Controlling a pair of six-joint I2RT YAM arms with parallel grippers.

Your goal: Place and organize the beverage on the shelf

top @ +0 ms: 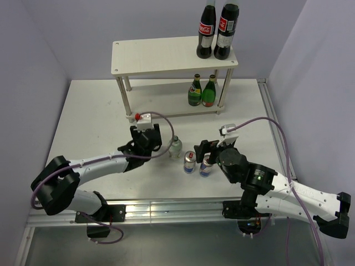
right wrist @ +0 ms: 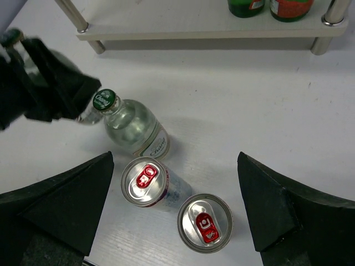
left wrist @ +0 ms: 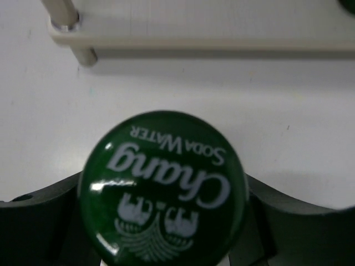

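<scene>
Left pincer (top: 160, 143) clamped on clear bottle (left wrist: 162, 188), cap between fingers; second bottle (right wrist: 135, 128) just beside tips. Right pincer (right wrist: 175, 166) spread wide, two cans (right wrist: 145, 180) below fingers.

The white table (top: 89, 122) has a faintly grained top, with a metal rail (top: 177, 209) along its near edge. The shelf (top: 161, 55) stands on its far half on 4 slim round legs, its lower board raised just off the tabletop. Nearer the middle, 1 clear glass bottle (top: 175, 147) with a green cap stands upright, well apart from the shelf. Just to its right and slightly nearer the rail, 2 slim cans stand upright side by side: the left can (top: 189, 162) and the right can (top: 206, 165). Both have silver tops with red pull tabs. The left can is just beside the bottle's base.
</scene>
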